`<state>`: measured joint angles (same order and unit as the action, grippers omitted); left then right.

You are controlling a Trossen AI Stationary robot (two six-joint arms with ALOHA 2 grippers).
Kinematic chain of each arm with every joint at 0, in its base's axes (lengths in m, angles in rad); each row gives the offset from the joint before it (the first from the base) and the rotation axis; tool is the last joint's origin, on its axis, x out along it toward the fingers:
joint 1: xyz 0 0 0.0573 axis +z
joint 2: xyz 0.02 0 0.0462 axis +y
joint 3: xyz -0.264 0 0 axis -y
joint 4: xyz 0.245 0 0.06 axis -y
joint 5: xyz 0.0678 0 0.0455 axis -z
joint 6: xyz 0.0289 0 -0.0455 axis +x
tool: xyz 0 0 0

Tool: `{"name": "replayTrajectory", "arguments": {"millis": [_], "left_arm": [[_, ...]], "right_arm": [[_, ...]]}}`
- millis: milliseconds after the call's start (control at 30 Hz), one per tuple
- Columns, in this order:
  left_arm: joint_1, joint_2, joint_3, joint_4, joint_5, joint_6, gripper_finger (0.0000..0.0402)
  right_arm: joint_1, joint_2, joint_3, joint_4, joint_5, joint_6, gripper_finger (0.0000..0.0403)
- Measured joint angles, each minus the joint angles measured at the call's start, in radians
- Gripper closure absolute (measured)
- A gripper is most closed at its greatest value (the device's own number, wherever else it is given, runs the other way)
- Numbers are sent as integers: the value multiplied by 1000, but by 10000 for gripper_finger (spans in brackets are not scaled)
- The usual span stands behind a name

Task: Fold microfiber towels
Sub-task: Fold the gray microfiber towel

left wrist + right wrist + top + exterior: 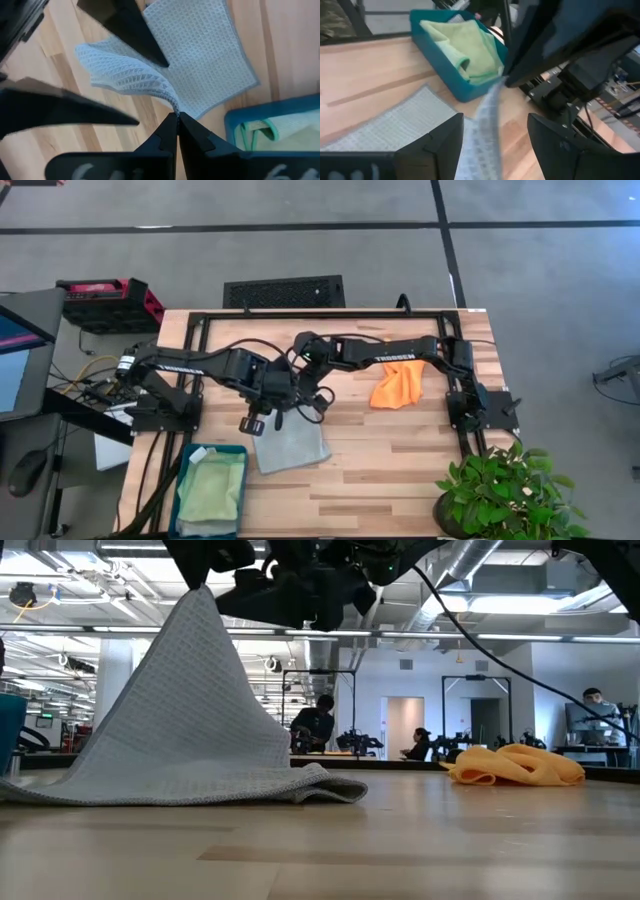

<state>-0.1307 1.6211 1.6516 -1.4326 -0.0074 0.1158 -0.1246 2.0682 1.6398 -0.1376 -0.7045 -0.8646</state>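
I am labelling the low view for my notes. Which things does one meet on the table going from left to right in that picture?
Teal bin at the left edge → grey towel, one corner lifted up → orange towel, lying crumpled on the table.

The table holds three towels, one grey towel (291,446), one orange towel (397,387), one green towel (212,490), plus one teal bin (186,470) and one potted plant (505,488).
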Motion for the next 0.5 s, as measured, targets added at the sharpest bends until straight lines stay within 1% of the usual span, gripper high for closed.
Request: {"name": "replayTrajectory", "arguments": {"millis": [200, 267, 500], "left_arm": [[0, 0, 49, -14, -3, -6, 401], [0, 0, 69, -15, -21, -6, 401], [0, 0, 107, -33, -24, -5, 401]], "right_arm": [[0, 0, 0, -19, -10, 0, 159], [0, 0, 0, -33, -12, -6, 159], [13, 0, 1, -148, -13, -64, 159]]}}
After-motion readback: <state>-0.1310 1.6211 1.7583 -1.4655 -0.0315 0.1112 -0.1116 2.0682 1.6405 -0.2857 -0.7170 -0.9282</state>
